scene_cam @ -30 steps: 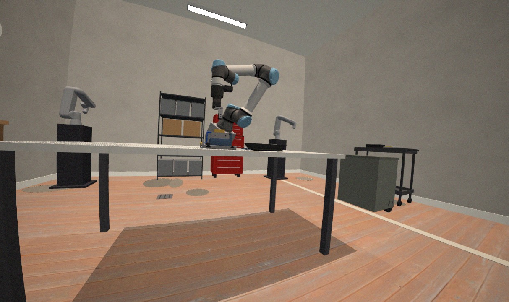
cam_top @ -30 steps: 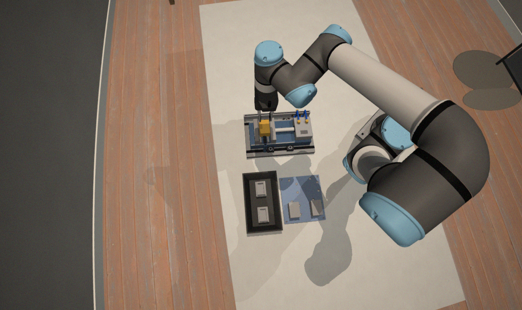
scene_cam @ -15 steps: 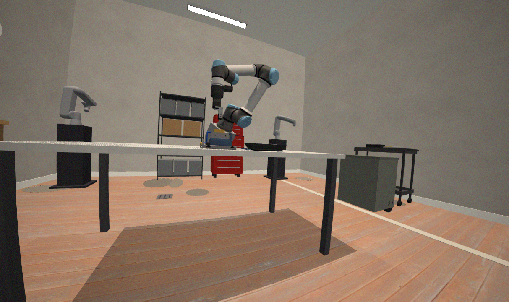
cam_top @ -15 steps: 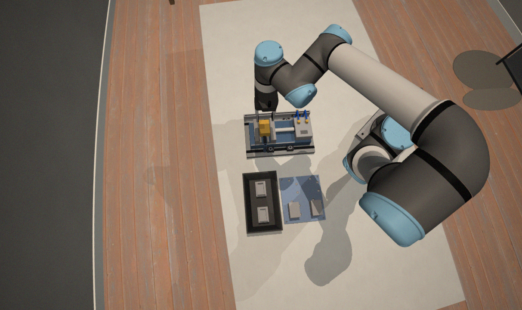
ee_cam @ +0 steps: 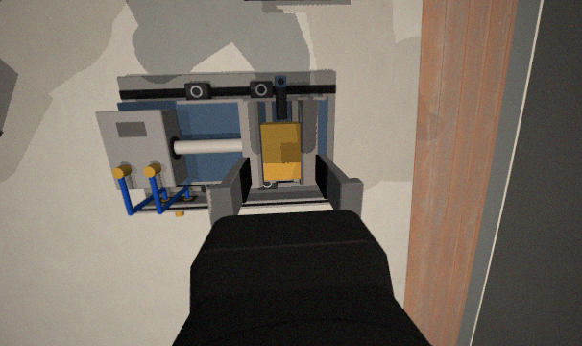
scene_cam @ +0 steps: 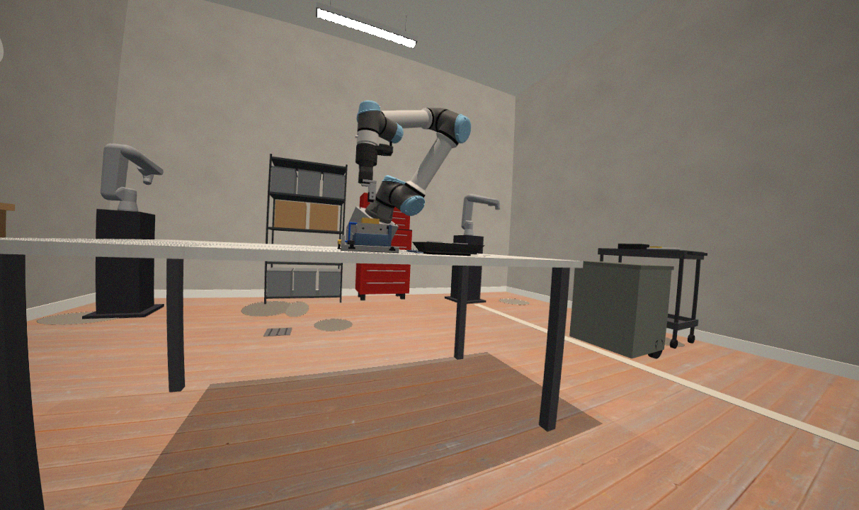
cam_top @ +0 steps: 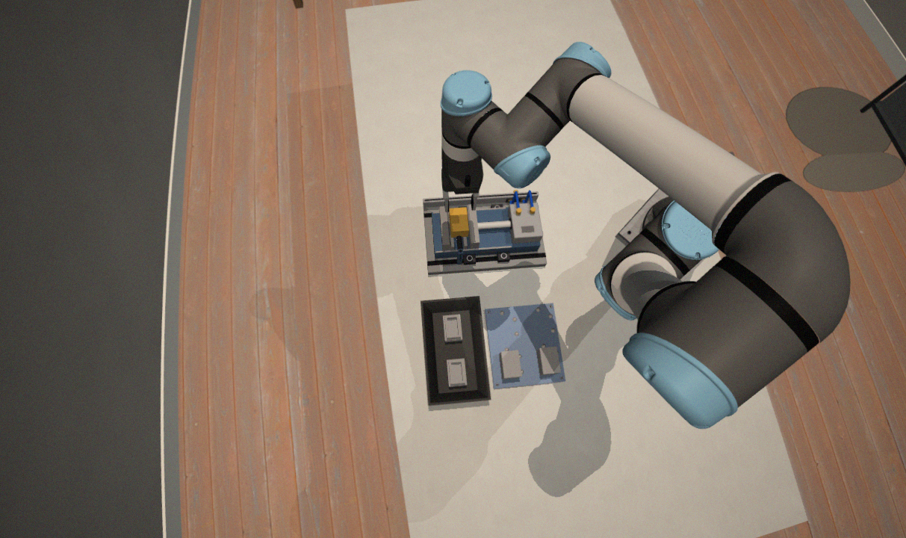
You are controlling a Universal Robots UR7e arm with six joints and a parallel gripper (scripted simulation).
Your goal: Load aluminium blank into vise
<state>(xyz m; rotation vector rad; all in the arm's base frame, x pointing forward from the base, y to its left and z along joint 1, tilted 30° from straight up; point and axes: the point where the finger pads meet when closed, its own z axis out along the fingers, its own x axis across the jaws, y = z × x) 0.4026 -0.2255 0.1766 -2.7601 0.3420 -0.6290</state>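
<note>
While the gripper (ee_cam: 282, 185) hung above the vise (cam_top: 485, 230) at frame centre in the top view, its fingers were spread fully apart with nothing between them. The brass blank (ee_cam: 280, 150) sat in the vise opening, just below the work stop (ee_cam: 281, 103) in the wrist view. It belongs on the infeed plate (cam_top: 509, 317), lower centre, which carried two grey blanks (cam_top: 511, 365); the right one looked tilted. Two finished parts (cam_top: 453, 327) lay in the outfeed tray (cam_top: 435, 351). My read: centre the fingers over the brass, descend straight without clipping the vise walls, clamp its sides, lift vertically.
</note>
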